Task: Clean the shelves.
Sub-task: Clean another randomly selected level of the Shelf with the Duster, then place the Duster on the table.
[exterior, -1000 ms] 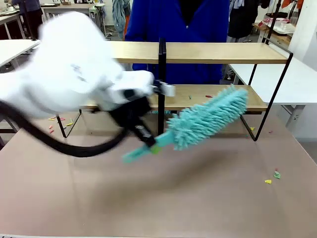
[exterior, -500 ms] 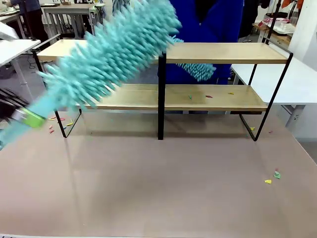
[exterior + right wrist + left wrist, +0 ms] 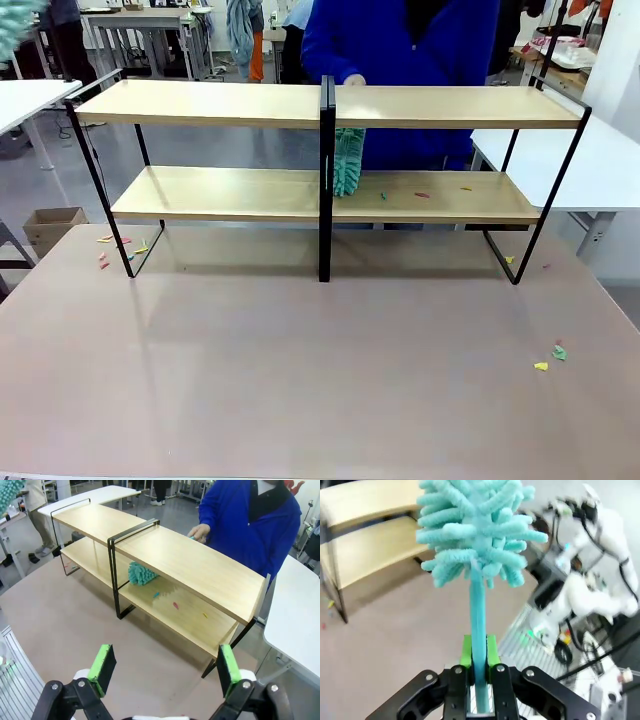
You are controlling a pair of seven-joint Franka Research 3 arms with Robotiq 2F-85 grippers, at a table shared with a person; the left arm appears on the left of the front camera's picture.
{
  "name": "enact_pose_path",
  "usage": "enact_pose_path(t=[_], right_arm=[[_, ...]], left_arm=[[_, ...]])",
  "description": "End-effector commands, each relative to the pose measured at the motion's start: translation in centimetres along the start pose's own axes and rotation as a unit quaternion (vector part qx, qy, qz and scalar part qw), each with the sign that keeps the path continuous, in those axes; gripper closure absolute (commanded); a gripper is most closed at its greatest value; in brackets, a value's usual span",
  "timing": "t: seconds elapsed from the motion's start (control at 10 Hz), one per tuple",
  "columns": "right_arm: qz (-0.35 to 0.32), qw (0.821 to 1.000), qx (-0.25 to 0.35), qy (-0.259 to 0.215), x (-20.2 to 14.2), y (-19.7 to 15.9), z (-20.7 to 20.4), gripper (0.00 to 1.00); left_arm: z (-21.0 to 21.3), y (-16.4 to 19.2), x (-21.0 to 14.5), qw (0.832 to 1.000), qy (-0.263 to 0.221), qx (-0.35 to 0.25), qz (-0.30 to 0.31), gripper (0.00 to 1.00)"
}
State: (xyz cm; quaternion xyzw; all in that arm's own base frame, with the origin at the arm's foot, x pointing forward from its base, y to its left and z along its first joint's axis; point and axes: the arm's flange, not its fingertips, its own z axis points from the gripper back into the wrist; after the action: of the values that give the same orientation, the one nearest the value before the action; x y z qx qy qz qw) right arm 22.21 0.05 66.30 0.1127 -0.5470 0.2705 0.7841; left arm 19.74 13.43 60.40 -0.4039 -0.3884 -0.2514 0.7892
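The shelves (image 3: 330, 195) stand across the far side of the table, two light wooden boards in a black frame (image 3: 175, 555) (image 3: 370, 535). My left gripper (image 3: 479, 650) is shut on the handle of a teal fluffy duster (image 3: 475, 530), held up away from the rack; its tip (image 3: 15, 25) shows at the top left corner. My right gripper (image 3: 165, 666) hangs open above the table, nothing between its green pads (image 3: 102, 662). A person in blue holds a second teal duster (image 3: 347, 160) on the lower board beside the centre post. Small coloured scraps (image 3: 175, 605) lie on the lower board.
Coloured scraps lie on the brown table at the right (image 3: 548, 360) and near the rack's left foot (image 3: 115, 245). White tables (image 3: 600, 160) flank the rack. A cardboard box (image 3: 50, 225) sits on the floor at left. My right arm (image 3: 590, 580) shows in the left wrist view.
My left arm swung the duster from the lower board up and left, out of the front view. The person's duster came down next to the centre post.
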Motion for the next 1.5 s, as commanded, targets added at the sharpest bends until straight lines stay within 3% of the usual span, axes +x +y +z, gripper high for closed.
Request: enact_pose_path(t=[0.0,0.1,0.2,1.4], right_arm=[[-0.002,1.000,-0.001,0.001,0.0,0.0,0.1,0.00],[-0.002,1.000,-0.001,0.001,0.0,0.0,0.1,0.00],[-0.002,1.000,-0.001,0.001,0.0,0.0,0.1,0.00],[0.000,1.000,0.000,0.000,0.0,0.0,0.0,0.00]], left_arm=[[0.8,2.2,-0.9,0.993,-0.076,0.040,0.079,0.87],[-0.5,3.6,-1.8,0.988,-0.078,0.055,0.118,0.87],[1.8,1.7,-1.0,0.998,-0.032,0.024,0.044,0.87],[1.7,1.8,-1.2,0.998,-0.023,0.029,0.053,0.87]])
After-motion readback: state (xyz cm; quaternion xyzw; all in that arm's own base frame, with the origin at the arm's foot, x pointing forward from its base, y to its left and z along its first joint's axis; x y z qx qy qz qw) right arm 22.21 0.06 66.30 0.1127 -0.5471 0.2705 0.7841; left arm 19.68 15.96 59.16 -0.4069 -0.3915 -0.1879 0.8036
